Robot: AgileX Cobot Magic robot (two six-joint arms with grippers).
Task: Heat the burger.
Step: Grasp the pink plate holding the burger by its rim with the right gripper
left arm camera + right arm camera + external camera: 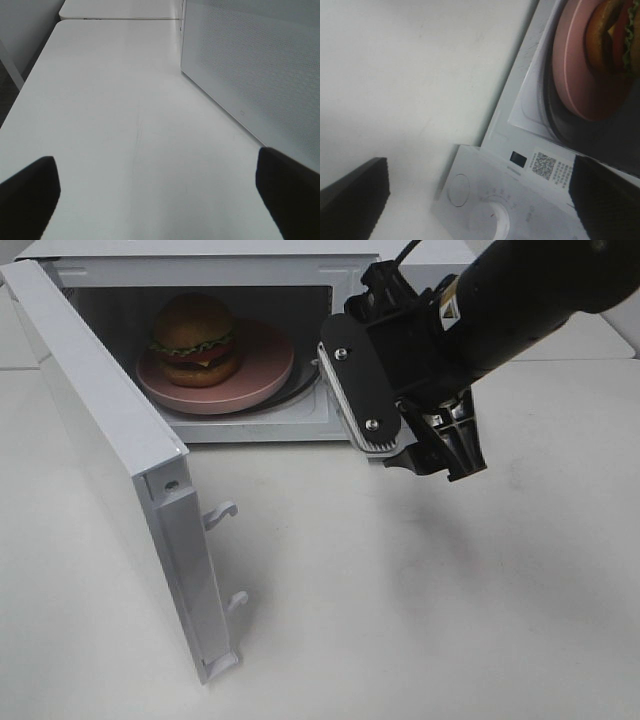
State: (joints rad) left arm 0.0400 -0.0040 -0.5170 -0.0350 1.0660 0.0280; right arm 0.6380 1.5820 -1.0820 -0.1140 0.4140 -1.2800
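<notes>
The burger (195, 335), with its golden bun, green lettuce and dark patty, sits on a pink plate (265, 365) inside the open microwave (250, 270). My right gripper (405, 430) hovers just outside the microwave's right front, open and holding nothing. In the right wrist view the burger (612, 35) and the plate (580, 75) lie beyond the open right gripper (480, 200), above the control dial (495, 220). My left gripper (157, 195) is open over bare table beside the microwave's perforated open door (250, 65); it is out of the exterior high view.
The microwave door (100, 430) swings out wide to the front left, its latch hooks (222, 512) pointing right. White table (420, 600) stretches in front of the microwave.
</notes>
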